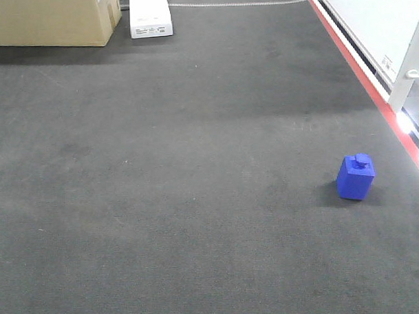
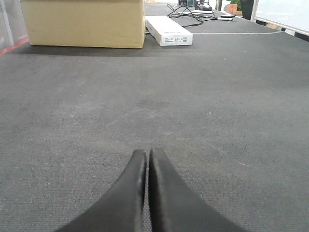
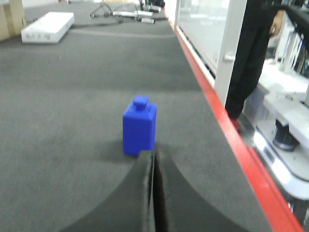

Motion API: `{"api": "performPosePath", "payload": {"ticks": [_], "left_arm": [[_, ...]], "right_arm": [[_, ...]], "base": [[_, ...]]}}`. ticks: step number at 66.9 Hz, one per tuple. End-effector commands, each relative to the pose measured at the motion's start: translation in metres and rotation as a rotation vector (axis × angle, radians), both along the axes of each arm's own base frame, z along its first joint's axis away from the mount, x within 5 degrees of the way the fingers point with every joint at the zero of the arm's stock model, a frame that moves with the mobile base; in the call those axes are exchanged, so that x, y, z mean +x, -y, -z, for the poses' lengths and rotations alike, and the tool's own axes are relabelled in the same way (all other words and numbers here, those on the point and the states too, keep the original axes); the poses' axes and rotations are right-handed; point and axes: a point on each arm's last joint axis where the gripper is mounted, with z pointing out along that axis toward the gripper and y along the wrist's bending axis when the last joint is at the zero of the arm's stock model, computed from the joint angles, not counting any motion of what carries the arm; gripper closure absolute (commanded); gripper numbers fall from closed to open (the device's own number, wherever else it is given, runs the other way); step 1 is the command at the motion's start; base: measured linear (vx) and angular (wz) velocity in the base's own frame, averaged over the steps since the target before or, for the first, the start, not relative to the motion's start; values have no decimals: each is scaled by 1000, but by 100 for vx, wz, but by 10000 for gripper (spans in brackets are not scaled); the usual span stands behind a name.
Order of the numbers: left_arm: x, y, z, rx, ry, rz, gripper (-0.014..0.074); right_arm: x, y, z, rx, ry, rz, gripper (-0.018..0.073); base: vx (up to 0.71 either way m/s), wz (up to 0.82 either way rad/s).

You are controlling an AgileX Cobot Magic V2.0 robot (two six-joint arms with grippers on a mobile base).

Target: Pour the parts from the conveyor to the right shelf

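Note:
A small bright-blue block with a square knob on top (image 1: 355,177) stands upright on the dark grey conveyor belt (image 1: 182,172), near its right side. In the right wrist view the block (image 3: 139,125) stands just ahead of my right gripper (image 3: 153,153), whose black fingers are pressed together and hold nothing. My left gripper (image 2: 147,152) is also shut and empty, well above bare belt (image 2: 193,96). Neither gripper shows in the front view. The right shelf is out of view.
A cardboard box (image 1: 50,21) and a flat white box (image 1: 149,16) lie at the belt's far end, with cables (image 2: 193,12) behind them. A red strip (image 1: 358,69) edges the belt's right side. A person in black (image 3: 251,58) stands beyond that edge.

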Motion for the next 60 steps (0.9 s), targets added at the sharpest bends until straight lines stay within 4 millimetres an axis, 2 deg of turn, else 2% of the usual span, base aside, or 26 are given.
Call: {"api": "performPosePath", "payload": {"ticks": [1, 9, 15, 20, 31, 39, 48, 54, 60], "left_arm": [[-1, 0, -14, -16, 109, 6, 603], [-1, 0, -14, -16, 109, 6, 603], [-1, 0, -14, -16, 109, 6, 603], [-1, 0, -14, -16, 109, 6, 603], [-1, 0, -14, -16, 109, 6, 603], [-1, 0, -14, -16, 109, 6, 603], [-1, 0, -14, -16, 109, 6, 603], [-1, 0, -14, -16, 109, 6, 603], [-1, 0, -14, -16, 109, 6, 603]], "right_arm": [[-1, 1, -15, -3, 190, 19, 568], [-8, 3, -42, -25, 484, 40, 566], [-15, 3, -63, -31, 618, 46, 564], [-22, 2, -85, -48, 665, 42, 564], [-37, -1, -150, -96, 677, 35, 564], [-29, -1, -195, -115, 616, 34, 561], [-2, 1, -230, -101, 529, 29, 543], [27, 3, -236, -95, 417, 25, 498], [55, 5, -235, -69, 309, 19, 422]], "base": [[0, 0], [0, 0], [0, 0], [0, 0], [0, 0], [0, 0], [0, 0], [0, 0], [0, 0]]}}
